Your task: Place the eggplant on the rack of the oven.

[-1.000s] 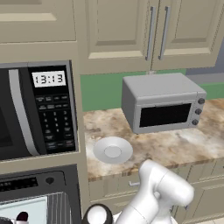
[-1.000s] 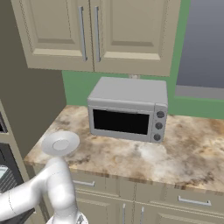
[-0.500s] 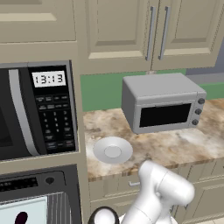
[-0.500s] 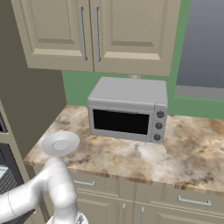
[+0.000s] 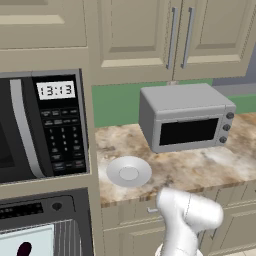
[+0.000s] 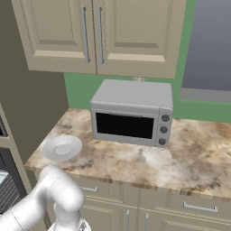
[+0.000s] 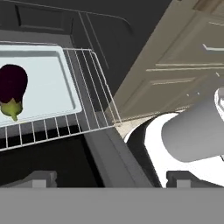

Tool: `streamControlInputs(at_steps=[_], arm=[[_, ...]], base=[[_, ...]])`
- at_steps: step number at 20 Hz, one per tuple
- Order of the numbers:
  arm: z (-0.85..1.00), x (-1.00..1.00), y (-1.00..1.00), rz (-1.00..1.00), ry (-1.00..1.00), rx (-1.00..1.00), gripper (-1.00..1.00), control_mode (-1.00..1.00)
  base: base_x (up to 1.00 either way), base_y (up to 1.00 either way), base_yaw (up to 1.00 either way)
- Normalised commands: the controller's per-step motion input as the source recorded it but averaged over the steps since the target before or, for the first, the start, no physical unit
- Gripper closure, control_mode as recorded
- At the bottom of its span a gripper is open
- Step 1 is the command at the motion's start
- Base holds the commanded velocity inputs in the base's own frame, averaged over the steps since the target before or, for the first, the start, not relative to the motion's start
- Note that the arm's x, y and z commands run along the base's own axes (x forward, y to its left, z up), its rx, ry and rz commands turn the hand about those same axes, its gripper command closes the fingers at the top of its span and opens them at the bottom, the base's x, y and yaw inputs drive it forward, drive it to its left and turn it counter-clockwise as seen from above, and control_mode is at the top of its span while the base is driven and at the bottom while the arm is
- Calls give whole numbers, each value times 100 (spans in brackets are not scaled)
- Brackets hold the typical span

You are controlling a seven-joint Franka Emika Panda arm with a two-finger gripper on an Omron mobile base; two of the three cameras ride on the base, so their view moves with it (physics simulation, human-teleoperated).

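The dark purple eggplant [image 7: 13,87] lies with its green stem toward me on a pale tray [image 7: 52,83], and that tray rests on the grey-barred rack [image 7: 98,94] pulled out of the black oven [image 7: 52,22]. My gripper [image 7: 111,179] is open, its two finger tips wide apart with nothing between them; it hangs back from the rack's corner, clear of the eggplant. In the left base view the eggplant [image 5: 23,248] shows at the bottom left, under the oven's control strip [image 5: 30,211] and beside the rack bars [image 5: 67,237].
A black microwave [image 5: 45,125] sits above the oven. On the marble counter [image 6: 135,160] stand a white plate [image 5: 129,172] and a grey toaster oven [image 5: 185,117]. Beige cabinet fronts and drawers [image 7: 183,65] flank the oven's right side.
My hand has drawn back from the oven and sunk below the left base view's bottom edge. The eggplant stays put on the tray.
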Motion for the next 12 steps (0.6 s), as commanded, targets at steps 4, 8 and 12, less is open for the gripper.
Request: streamControlInputs(at_steps=[4, 8, 12], arm=[[31, -17, -100, 1, 0, 13, -100, -100], [37, -19, -100, 3, 0, 13, -100, -100], [26, -15, -99, 2, 0, 7, -100, -100]], base=[[0, 0, 0], [0, 0, 0], [0, 0, 0]])
